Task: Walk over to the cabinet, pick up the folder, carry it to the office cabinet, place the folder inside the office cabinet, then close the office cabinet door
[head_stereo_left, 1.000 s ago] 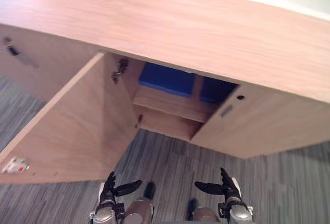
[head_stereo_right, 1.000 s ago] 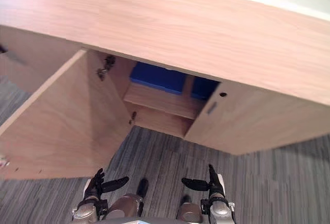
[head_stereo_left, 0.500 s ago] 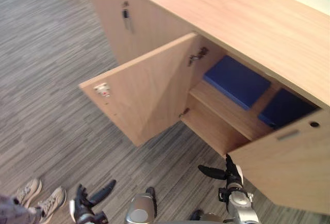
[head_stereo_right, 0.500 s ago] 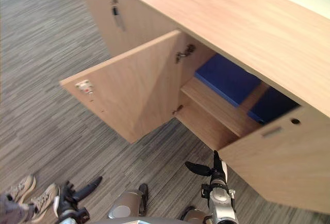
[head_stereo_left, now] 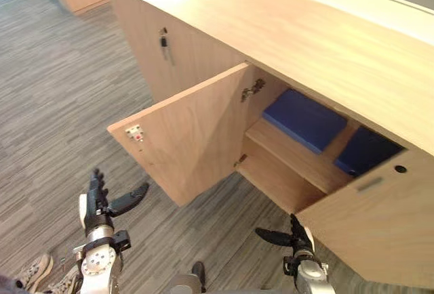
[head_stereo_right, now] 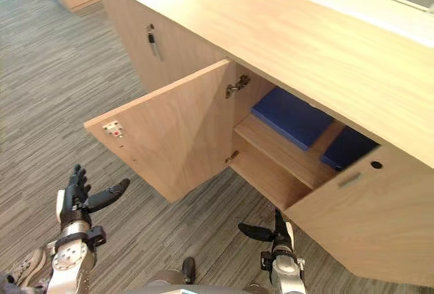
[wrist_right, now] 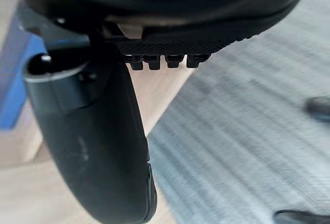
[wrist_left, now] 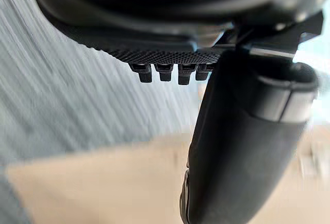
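Your left hand (head_stereo_left: 98, 204) has risen toward the open door (head_stereo_left: 196, 131), fingers straight and spread like those of your right hand (head_stereo_left: 297, 240), both empty; the blue folder (head_stereo_left: 305, 119) lies on the cabinet shelf (head_stereo_left: 291, 158), so closing looks due.

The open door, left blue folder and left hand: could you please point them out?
open door (head_stereo_left: 196, 131), left eye view, inner face.
left blue folder (head_stereo_left: 302, 119), left eye view, top cover.
left hand (head_stereo_left: 95, 206), left eye view, middle.

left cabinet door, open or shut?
Open. The left door stands swung wide from its hinge, exposing the shelf and a blue folder lying on it.
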